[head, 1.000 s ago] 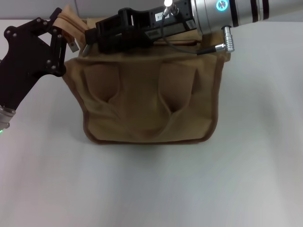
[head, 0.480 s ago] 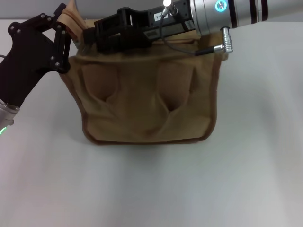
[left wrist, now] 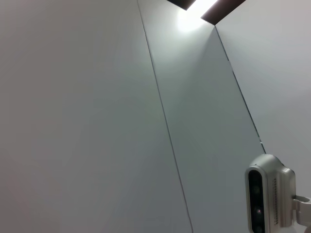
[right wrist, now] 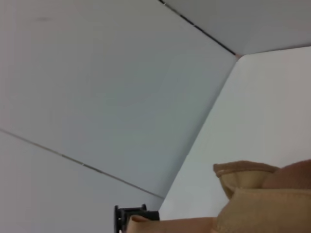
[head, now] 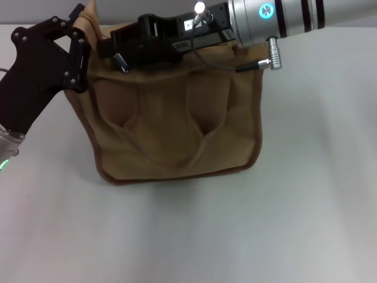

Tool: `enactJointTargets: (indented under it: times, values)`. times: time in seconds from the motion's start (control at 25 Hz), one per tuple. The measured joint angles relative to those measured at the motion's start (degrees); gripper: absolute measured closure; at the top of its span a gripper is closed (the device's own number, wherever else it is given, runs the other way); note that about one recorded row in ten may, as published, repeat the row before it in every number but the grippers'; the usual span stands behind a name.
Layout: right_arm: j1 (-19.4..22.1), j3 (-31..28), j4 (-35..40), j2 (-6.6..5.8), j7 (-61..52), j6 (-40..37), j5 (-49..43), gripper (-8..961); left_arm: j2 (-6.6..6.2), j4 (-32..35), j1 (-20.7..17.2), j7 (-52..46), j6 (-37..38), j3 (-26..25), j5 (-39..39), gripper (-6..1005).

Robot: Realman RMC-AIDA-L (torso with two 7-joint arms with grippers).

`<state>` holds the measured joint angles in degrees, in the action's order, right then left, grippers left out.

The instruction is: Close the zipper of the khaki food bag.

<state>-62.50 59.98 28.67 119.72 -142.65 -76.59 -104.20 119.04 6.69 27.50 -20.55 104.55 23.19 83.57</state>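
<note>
Both claws, left claw (head: 82,44) and right claw (head: 118,50), atop khaki food bag (head: 171,130).

Khaki food bag (right wrist: 262,204) on table

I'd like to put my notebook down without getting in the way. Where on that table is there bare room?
The white table is bare in front of the khaki food bag, and to its right under the right arm. It is crowded along the bag's top edge: the left gripper holds its left corner and the right gripper reaches across the top.
</note>
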Motion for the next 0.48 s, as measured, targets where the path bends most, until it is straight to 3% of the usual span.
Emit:
enactJointTargets:
  times: [0.36,0.48]
  values:
    - [0.33,0.37,-0.22,-0.16,0.14,0.34,-0.45,508,-0.10,0.03,-0.38,-0.28,-0.54,-0.31,-0.23,977]
    - [0.44,0.49,-0.35,-0.20,0.99,0.34,-0.48,611,-0.12,0.05,-0.28,-0.29,-0.63,-0.33,-0.23,977]
